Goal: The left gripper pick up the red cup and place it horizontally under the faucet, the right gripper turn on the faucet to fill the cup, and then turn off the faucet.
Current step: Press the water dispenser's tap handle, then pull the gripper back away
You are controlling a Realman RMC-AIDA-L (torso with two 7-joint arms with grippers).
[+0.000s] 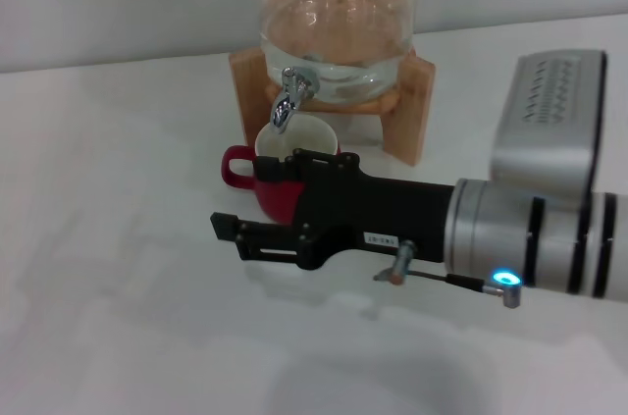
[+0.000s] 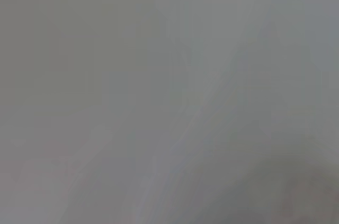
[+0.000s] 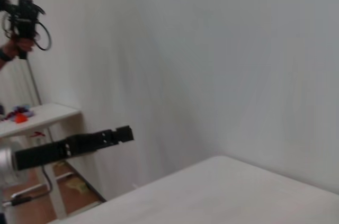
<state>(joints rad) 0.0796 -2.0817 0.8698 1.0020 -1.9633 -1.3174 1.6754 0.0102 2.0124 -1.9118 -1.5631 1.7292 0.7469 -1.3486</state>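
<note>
The red cup (image 1: 276,197) stands upright on the white table right under the faucet (image 1: 287,102), white inside up and loop handle toward the left. My right gripper (image 1: 237,197) reaches in from the right on its silver arm with the blue light. It is open and sits in front of the cup, below the spout, covering the cup's right side; whether it touches the cup I cannot tell. Farther off in the right wrist view, past the table's edge, a long black gripper (image 3: 100,138) that I take for my left gripper shows side-on. The left wrist view is only grey blur.
The glass dispenser jar (image 1: 334,32), partly filled with water, rests on a wooden stand (image 1: 418,106) at the back of the table (image 1: 118,317). A silver ribbed housing (image 1: 554,111) sits above the right arm. In the right wrist view a small side table (image 3: 42,115) stands by the wall.
</note>
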